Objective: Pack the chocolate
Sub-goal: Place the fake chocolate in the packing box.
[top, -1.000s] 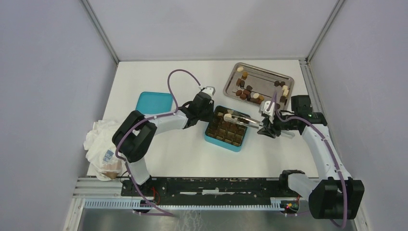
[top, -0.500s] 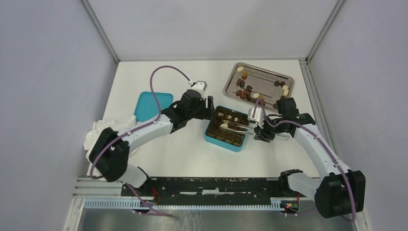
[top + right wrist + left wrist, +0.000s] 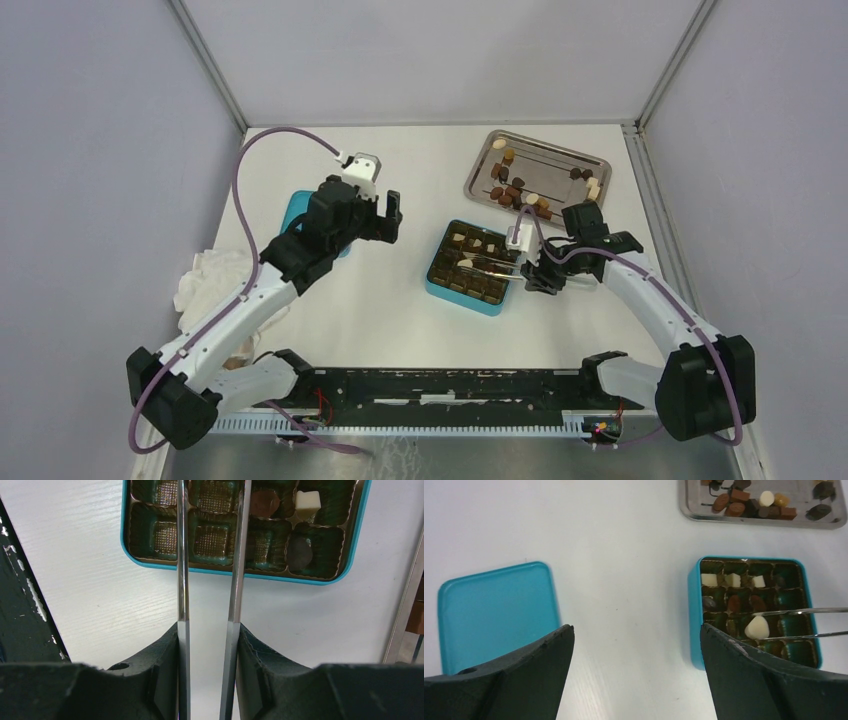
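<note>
One cream-white chocolate (image 3: 756, 628) hangs pinched in the tweezers (image 3: 804, 611) over the teal box (image 3: 694, 620), its long axis lying across them, rounded tip toward the tray (image 3: 550, 160). The right gripper (image 3: 207, 647) clamps the tweezers; the left gripper (image 3: 635, 630) gapes wide near the lid (image 3: 494, 610).

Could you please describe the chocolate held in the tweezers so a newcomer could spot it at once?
Find the square teal box on the table; metal tweezers reach over it. Between their tips is a cream-white bonbon, rounded unlike the three square white pieces in the far row.
</note>
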`<state>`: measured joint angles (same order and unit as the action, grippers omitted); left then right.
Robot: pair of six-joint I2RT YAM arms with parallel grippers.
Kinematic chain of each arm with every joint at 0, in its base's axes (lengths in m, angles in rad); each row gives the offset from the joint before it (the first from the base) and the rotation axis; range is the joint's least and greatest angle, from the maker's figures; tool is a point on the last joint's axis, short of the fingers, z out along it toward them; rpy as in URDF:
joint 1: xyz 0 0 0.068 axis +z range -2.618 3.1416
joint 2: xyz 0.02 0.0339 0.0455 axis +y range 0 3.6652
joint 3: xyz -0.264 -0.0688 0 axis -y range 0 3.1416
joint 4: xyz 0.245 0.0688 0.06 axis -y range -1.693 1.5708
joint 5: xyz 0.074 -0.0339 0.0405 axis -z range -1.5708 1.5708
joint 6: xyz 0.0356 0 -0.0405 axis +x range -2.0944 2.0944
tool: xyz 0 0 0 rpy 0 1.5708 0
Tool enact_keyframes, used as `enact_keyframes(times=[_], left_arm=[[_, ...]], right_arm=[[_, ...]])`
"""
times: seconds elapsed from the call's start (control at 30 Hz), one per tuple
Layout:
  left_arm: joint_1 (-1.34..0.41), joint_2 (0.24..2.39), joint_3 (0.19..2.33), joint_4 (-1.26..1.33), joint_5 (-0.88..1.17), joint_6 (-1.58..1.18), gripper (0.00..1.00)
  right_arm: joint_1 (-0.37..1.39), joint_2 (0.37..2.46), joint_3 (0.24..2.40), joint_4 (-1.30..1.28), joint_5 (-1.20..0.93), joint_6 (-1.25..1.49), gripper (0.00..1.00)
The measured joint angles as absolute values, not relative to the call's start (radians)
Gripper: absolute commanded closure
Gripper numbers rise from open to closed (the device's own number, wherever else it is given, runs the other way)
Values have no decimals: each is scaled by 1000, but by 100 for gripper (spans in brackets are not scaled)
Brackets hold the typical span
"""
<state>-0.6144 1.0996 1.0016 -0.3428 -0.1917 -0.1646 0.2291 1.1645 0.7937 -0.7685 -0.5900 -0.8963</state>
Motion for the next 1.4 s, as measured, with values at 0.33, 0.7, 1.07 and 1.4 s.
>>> enact_keyframes(times=[0.33,0.7,1.07,1.4], left_arm=[[-591,1040,891,-410,-253,-100,0],[-528,1029,879,-411,-223,-78,0],[-518,1033,879,-411,-180,-78,0],[-516,1034,878,-410,-177,-78,0]], right_arm=[[248,1193,794,-760,-569,-870,76],[253,1209,794,-756,-563,-859,60],[253,1209,794,-757,-567,-855,53],[240,1190,794,-759,-607,-853,53]])
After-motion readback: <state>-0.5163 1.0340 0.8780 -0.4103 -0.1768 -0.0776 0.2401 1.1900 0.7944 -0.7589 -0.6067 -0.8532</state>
